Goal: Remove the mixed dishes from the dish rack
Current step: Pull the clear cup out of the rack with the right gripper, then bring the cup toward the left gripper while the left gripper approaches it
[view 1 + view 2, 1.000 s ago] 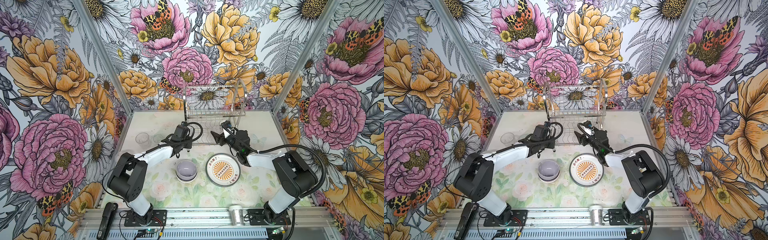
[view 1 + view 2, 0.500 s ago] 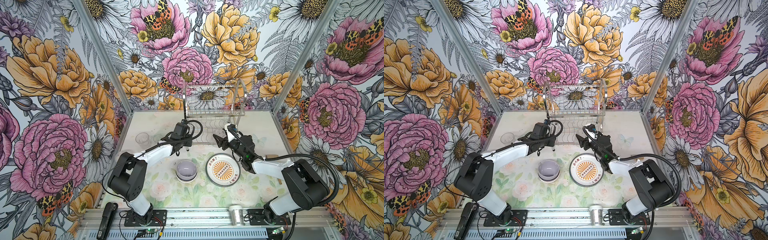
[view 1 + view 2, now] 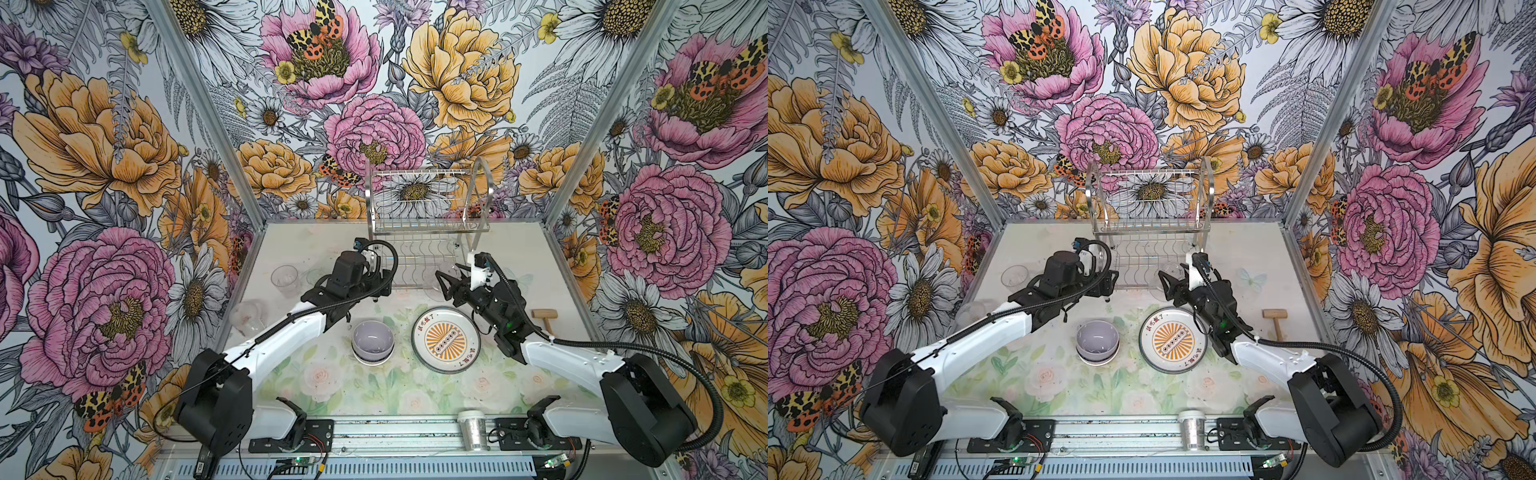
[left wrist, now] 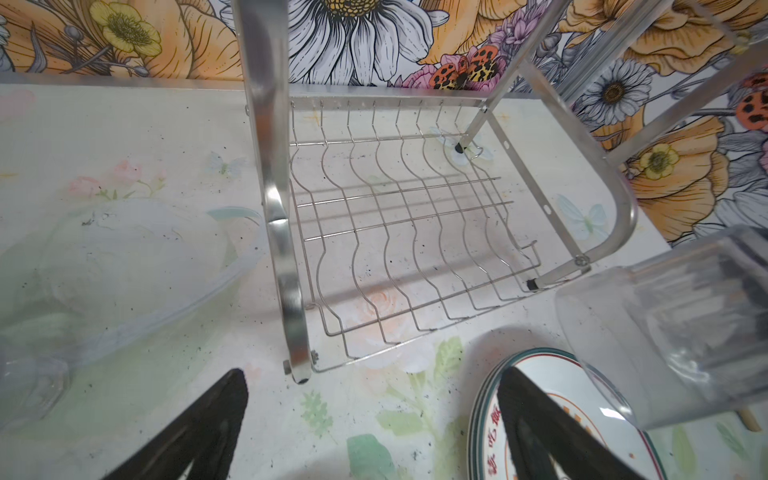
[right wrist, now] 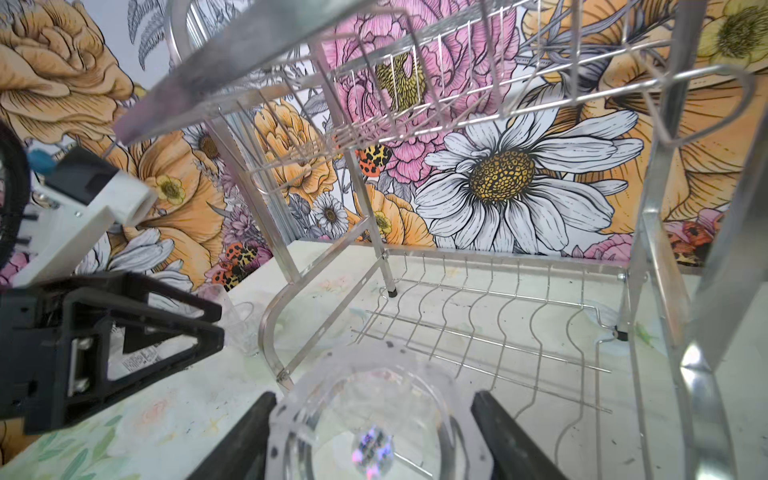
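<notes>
While both shelves of the dish rack point(image 3: 428, 226) look bare in both top views, the one piece not yet set down seems to be the clear glass point(image 3: 433, 286) at the rack's near right corner, clamped in the right gripper point(image 3: 448, 280); the left gripper point(image 3: 383, 286) hangs at the near left corner, fingers spread and empty; nearer lie the lavender bowl point(image 3: 372, 341) and the sunburst plate point(image 3: 446, 340), with two more glasses point(image 3: 284, 280) to the left, a wooden mallet point(image 3: 544, 318) to the right and a silver lidded cup point(image 3: 471, 428) on the near rail. From the left wrist, the held glass shows tilted, thin-walled and ribbed, close over the plate's far edge; it is probably light, rigid, slippery and breakable; a transparent dish point(image 4: 124, 270) lies left of the rack's arched frame. From the right wrist, the black fingers point(image 5: 511, 440) press opposite sides of the wall, a sounder hold than the rim; the rack's near frame, the left gripper just to the left and the plate all crowd any set-down.
</notes>
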`<action>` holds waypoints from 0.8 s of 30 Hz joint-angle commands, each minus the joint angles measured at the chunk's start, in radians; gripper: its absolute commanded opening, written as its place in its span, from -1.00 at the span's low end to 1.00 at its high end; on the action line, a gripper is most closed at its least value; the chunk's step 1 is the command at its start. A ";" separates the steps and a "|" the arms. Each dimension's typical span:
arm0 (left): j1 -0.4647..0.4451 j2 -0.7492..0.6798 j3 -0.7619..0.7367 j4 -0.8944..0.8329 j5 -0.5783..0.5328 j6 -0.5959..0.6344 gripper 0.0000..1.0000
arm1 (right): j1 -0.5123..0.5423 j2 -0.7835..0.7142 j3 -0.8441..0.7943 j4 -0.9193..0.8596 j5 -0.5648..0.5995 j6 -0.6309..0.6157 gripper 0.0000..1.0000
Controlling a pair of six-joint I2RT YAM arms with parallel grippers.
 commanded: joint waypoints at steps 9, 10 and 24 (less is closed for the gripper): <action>-0.043 -0.395 -0.213 0.041 0.023 -0.084 0.98 | 0.028 -0.169 -0.001 -0.151 0.048 0.420 -1.00; -0.049 -0.423 -0.228 0.044 0.034 -0.092 0.98 | 0.032 -0.172 -0.003 -0.151 0.054 0.459 -1.00; -0.105 -0.397 -0.287 0.220 0.257 -0.134 0.97 | 0.052 -0.113 -0.003 -0.127 0.095 0.875 -1.00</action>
